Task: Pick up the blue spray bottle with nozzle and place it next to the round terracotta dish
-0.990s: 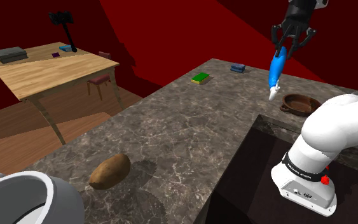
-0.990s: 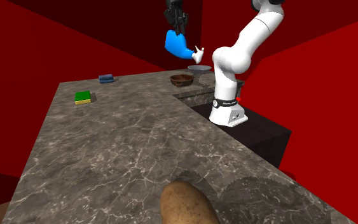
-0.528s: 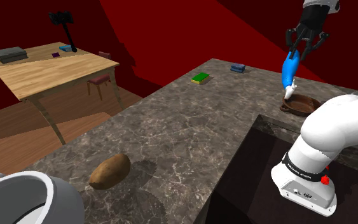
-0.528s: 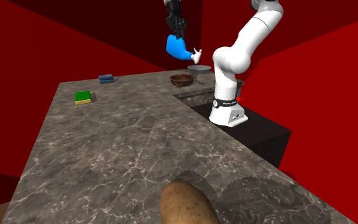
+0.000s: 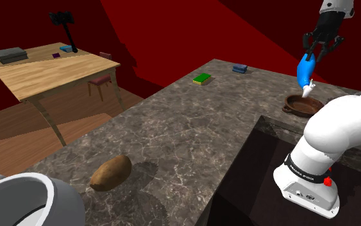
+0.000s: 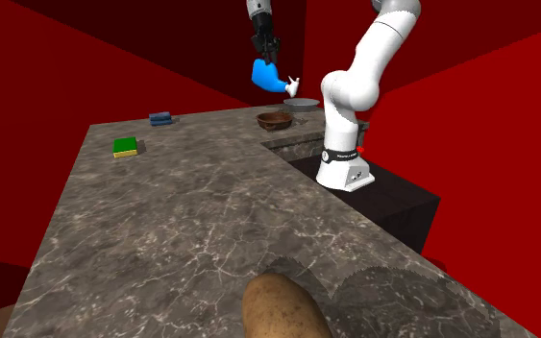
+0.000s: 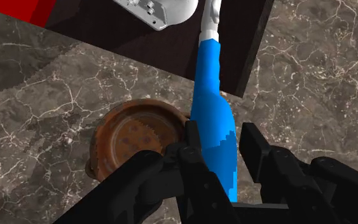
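**Blue spray bottle (image 5: 306, 68) aloft over dark stone surface (image 5: 172, 128)**

My claw (image 5: 313, 54) pinches the bottle in mid-air, white nozzle pointing down, just above the round brown dish (image 5: 302, 104) at the veined surface's far end. Red walls ring the room. A wooden table (image 5: 50, 69) stands on plank flooring beyond. White lettering on my arm's black band is too small to read. A potato (image 5: 111, 172), a green sponge (image 5: 202, 78) and a small blue block (image 5: 239, 68) lie well apart from the dish.

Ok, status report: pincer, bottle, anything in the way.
Pincer shut on blue spray bottle. Bottle in the air, beside round brown dish. Dark stand close by the dish.
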`<state>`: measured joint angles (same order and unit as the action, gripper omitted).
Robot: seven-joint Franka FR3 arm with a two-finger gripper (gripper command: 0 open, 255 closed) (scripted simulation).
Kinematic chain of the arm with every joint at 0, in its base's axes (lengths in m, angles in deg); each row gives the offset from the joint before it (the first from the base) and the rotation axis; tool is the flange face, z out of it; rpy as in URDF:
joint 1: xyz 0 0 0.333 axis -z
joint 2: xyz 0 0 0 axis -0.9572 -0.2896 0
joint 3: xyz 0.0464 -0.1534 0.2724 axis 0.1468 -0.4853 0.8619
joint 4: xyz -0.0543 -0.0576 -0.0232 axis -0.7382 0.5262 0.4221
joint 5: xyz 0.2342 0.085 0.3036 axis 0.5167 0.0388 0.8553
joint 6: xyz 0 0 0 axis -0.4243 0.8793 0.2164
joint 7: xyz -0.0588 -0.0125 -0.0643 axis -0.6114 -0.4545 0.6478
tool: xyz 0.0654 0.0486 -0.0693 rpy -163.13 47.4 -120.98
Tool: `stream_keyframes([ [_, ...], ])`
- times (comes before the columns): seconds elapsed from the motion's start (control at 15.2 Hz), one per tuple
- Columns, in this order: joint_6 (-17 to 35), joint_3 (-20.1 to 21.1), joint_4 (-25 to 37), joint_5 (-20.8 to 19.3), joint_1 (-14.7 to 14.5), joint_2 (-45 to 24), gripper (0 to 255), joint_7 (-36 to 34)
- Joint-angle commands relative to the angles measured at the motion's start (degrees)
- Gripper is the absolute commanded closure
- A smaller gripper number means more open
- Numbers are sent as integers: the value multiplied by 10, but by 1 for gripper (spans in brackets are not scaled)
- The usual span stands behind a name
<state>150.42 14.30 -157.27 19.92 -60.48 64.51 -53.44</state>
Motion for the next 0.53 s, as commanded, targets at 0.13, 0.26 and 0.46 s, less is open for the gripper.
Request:
stream_keyframes([
  [0.13, 15, -71, 39, -20, -14, -51, 255, 68],
  [0.26, 23, -114, 64, -22, -27, -85, 255, 107],
  [0.46, 37, -191, 107, -11, -55, -149, 255, 172],
])
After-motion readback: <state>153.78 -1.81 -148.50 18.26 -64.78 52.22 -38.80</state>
